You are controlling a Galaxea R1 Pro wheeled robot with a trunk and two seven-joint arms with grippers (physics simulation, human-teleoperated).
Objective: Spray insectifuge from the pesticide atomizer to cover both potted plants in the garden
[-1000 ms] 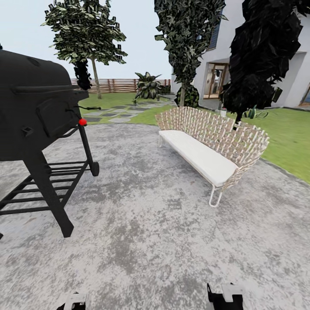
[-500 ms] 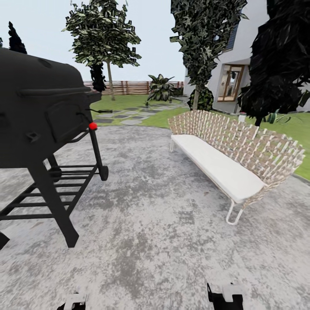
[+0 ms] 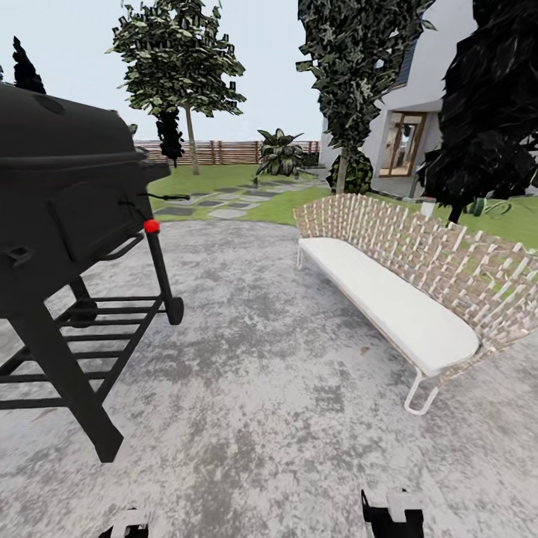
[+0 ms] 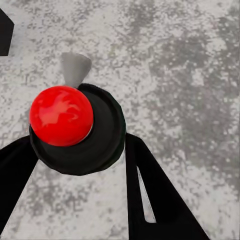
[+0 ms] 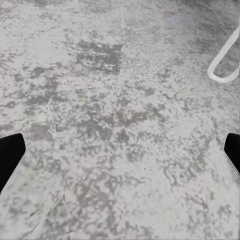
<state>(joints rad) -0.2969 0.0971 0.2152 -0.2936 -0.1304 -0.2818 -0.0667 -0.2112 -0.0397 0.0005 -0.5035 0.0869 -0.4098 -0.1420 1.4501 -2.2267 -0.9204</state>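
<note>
on the grey patio [image 3: 261,388] between grill [image 3: 67,202] and bench [image 3: 388,299], the robot seems in transit toward the garden [image 3: 217,179] ahead; right gripper [image 5: 120,150] jaws apart, left's closed on the atomizer.

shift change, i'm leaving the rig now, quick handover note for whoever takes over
Left gripper: closed, holding the atomizer, over grey paving.
Right gripper: open, empty, over paving.
Robot stands on the patio between the black grill and the woven bench.
The garden, lawn with stepping stones and fence, lies ahead.
Done: atomizer picked up.
Left: drive to the lawn, find both potted plants, spray.
</note>
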